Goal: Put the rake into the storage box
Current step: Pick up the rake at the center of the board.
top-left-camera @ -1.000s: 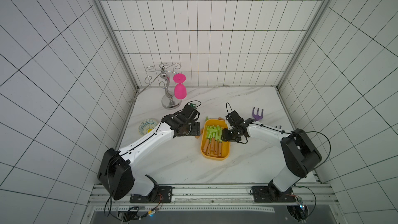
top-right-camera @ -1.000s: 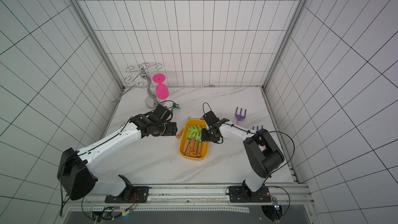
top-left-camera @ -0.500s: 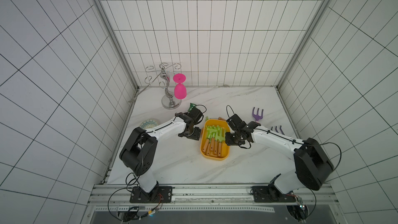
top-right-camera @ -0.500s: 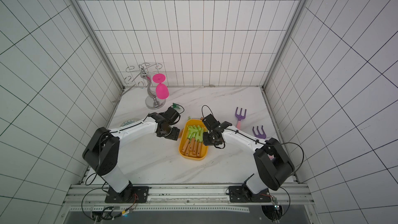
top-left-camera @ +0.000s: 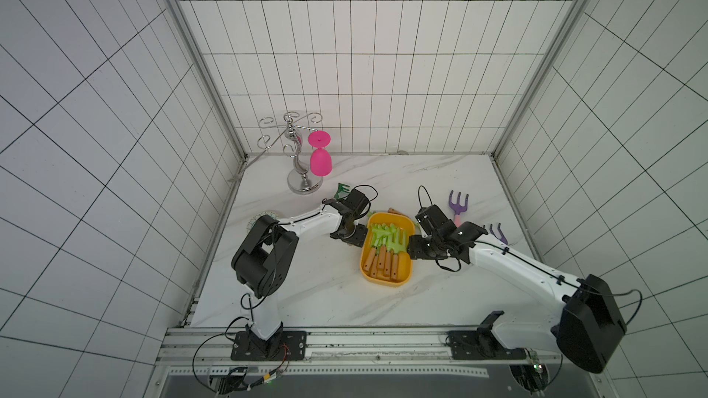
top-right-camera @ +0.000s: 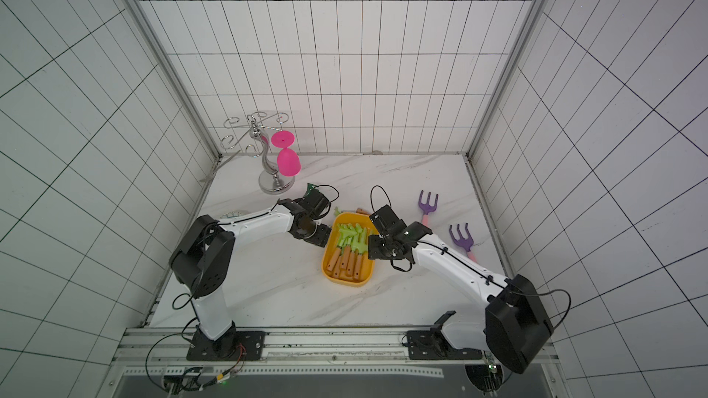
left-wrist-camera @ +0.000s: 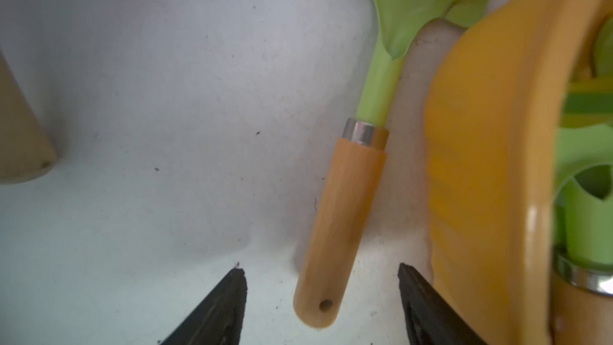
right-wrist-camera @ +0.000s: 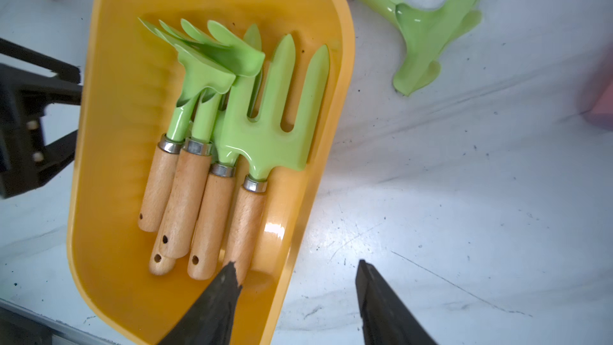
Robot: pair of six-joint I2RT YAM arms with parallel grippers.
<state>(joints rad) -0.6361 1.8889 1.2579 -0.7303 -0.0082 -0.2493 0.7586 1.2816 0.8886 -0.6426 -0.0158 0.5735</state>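
Nearest the left tool [left-wrist-camera: 320,306], spread and empty, a rake [left-wrist-camera: 345,214] lies flat on the counter [left-wrist-camera: 149,127], just beside the storage box [left-wrist-camera: 481,160]. It looks light and rigid; the wooden handle offers the grippier hold (the glossy green head would likely slip). Farther off, the right tool [right-wrist-camera: 295,297] stands spread astride the box rim, holding nothing.

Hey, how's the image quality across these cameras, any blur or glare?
Left wrist view: soft, the storage box wall is smeared. Right wrist view: sharper, a glare spot inside the box. Both top views: evenly lit, wall lines bowed near the edges.
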